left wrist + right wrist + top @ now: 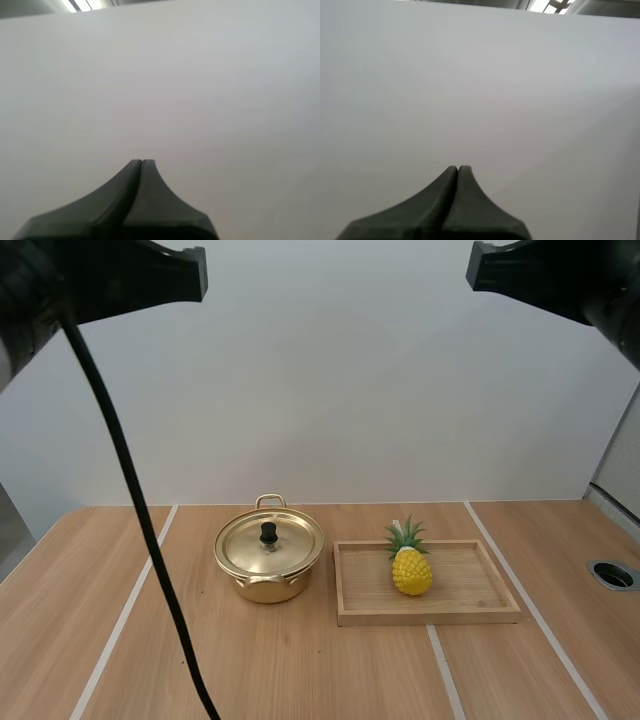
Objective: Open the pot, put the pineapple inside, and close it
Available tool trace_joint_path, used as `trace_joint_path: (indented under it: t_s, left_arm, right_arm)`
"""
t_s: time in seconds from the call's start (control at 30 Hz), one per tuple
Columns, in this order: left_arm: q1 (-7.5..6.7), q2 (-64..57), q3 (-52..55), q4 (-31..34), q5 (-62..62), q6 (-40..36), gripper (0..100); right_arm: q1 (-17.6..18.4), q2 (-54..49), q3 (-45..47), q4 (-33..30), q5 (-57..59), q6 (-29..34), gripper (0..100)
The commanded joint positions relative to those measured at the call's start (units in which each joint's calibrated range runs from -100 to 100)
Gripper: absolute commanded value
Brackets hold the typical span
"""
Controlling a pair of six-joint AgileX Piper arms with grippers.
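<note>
While lid (270,545) caps pot (268,586) toward the far edge of the surface (300,670), pineapple (411,568) stands in tray (430,617) alongside. Left jaws and right jaws are pressed together, empty. Hazard: the small, possibly slick knob (268,532) slipping, dropping the lid.

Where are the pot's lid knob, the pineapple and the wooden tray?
lid knob (268,533), high view, its black top.
pineapple (412,572), high view, its yellow body.
wooden tray (470,580), high view, bare floor beside the pineapple.

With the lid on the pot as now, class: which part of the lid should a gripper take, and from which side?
Probably the black knob at the centre of the lid, from straight above. It stands upright, proud of the lid, while the lid's rim lies close on the pot.
</note>
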Motion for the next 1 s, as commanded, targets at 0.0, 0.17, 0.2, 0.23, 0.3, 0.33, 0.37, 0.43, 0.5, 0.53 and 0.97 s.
trace_joint_path:
  t_s: [0.0, 0.17, 0.2, 0.23, 0.3, 0.33, 0.37, 0.43, 0.5, 0.53, 0.97]
  left_arm:
    - [-0.11, 5.55, -2.15, 0.4, -1.11, 0.23, 0]
    - [-0.11, 12.78, -4.04, 0.4, -4.83, 0.23, 0]
    - [-0.11, 13.62, -4.04, 0.4, -5.72, 0.23, 0]
    - [-0.11, 14.2, -4.04, 0.4, -6.4, 0.23, 0]
    - [-0.11, 14.93, -4.04, 0.4, -7.06, 0.23, 0]
    - [-0.11, 14.92, -4.04, 0.4, -7.51, 0.23, 0]
    - [-0.11, 14.92, -4.04, 0.4, -7.51, 0.23, 0]
    - [-0.11, 14.92, -4.04, 0.4, -7.51, 0.23, 0]
    - [-0.11, 14.95, -4.04, 0.4, -7.5, 0.23, 0]
    - [-0.11, 14.95, -4.04, 0.4, -7.5, 0.23, 1]
    - [1.15, 14.95, -4.04, -0.02, -7.46, -2.04, 100]
  right_arm:
    - [-0.24, 4.73, -0.46, 0.01, -7.54, 0.0, 0]
    - [-0.24, 10.87, -0.46, 0.01, -16.0, 0.0, 0]
    - [-0.24, 11.51, -0.46, 0.01, -16.01, 0.0, 0]
    - [-0.24, 11.85, -0.46, 0.01, -16.16, 0.0, 0]
    - [-0.24, 12.0, -0.46, 0.01, -16.16, 0.0, 0]
    - [-0.24, 12.0, -0.46, 0.01, -16.16, 0.0, 0]
    - [-0.24, 12.03, -0.46, 0.01, -16.42, 0.0, 0]
    - [-0.24, 12.03, -0.46, 0.01, -17.29, 0.0, 0]
    - [-0.24, 12.03, -0.46, 0.13, -17.24, 0.0, 0]
    - [-0.24, 12.03, -0.46, 0.23, -17.24, 0.0, 0]
    - [-0.24, 12.03, -0.46, 0.4, -17.24, 0.0, 100]
